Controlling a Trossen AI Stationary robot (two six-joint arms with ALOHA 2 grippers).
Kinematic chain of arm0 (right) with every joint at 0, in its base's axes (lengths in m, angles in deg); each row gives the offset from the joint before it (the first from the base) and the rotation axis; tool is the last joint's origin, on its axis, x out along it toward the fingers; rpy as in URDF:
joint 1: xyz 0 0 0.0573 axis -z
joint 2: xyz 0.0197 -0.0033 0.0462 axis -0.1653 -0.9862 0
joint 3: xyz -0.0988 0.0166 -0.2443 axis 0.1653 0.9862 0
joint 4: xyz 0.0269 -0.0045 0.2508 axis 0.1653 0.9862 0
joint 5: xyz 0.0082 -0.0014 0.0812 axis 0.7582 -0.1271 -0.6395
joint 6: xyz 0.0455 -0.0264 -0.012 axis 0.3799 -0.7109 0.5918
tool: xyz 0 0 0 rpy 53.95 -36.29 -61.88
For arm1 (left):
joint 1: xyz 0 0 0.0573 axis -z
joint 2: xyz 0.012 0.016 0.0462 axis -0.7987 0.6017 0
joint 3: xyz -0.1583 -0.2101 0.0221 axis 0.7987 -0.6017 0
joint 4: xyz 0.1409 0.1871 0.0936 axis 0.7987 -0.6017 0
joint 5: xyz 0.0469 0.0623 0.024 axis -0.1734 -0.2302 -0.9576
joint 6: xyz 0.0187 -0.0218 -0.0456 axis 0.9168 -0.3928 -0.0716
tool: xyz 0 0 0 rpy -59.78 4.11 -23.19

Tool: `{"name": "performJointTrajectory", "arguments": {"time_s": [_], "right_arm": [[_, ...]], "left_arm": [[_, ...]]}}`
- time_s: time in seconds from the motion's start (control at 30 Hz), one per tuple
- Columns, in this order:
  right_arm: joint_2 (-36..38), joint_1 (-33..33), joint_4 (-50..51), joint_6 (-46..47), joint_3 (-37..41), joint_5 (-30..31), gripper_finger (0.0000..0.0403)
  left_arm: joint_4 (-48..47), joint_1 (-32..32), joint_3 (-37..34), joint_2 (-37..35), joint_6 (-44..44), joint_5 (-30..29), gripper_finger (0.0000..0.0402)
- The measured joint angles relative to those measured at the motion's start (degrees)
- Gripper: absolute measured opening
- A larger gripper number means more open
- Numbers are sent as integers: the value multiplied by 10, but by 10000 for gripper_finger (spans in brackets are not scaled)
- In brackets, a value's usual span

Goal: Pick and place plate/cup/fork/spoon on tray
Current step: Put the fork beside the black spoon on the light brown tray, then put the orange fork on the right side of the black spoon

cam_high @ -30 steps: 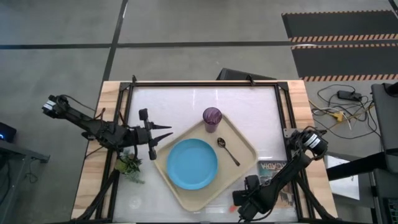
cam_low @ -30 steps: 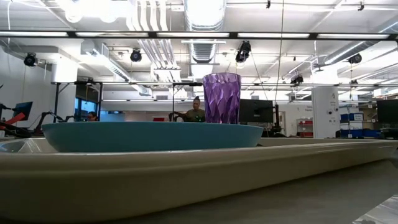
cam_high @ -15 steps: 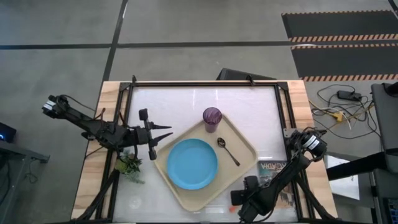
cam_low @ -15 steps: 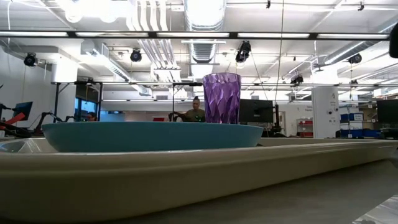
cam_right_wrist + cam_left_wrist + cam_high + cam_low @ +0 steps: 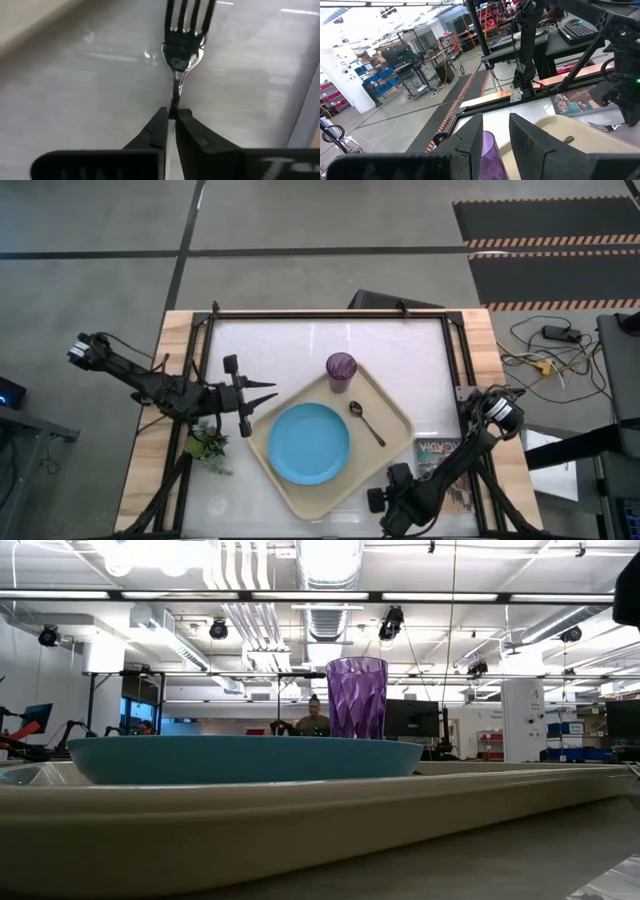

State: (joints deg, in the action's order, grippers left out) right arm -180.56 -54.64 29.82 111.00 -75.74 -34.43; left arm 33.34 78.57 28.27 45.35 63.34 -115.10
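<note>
The beige tray [image 5: 395, 448] lies in the middle of the table. On it are the light-blue plate [image 5: 310, 443], the purple cup [image 5: 341, 370] at its far corner and the dark spoon [image 5: 366, 422]. My right gripper [image 5: 372, 500] is at the table's near edge, just off the tray's near right side, shut on the fork [image 5: 182, 47]. The fork's silvery tines point away from the fingers, and its handle is hidden by them. My left gripper [image 5: 265, 393] hangs open at the tray's left side, holding nothing. My right gripper pinches the fork's thin metal neck [image 5: 175, 102], just behind the tines, between its two fingertips [image 5: 159, 125]. The fingers point down at the fork, and the tines stick out past them over the table. I cannot tell whether the fork is lifted clear.
A printed book [image 5: 441, 450] lies right of the tray, next to my right arm. A small green sprig [image 5: 210, 446] sits on the table's left below my left arm. A black frame [image 5: 330, 315] runs round the table top.
My right gripper has shut on the fork's neck and has shifted a little toward the table's left edge, along the tray's near side. Plate, cup and spoon have stayed in place on the tray.
</note>
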Motion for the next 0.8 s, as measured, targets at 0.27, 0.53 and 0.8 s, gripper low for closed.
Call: {"name": "performJointTrajectory", "arguments": {"time_s": [0.27,0.53,0.8], "right_arm": [[31,-1,46,50,-23,42,10],[95,-5,87,-20,-41,9,9],[156,56,182,-206,-42,12,9]], "left_arm": [[0,0,-1,0,0,0,77],[0,0,-1,0,0,0,77],[0,0,-1,0,0,0,77]]}}
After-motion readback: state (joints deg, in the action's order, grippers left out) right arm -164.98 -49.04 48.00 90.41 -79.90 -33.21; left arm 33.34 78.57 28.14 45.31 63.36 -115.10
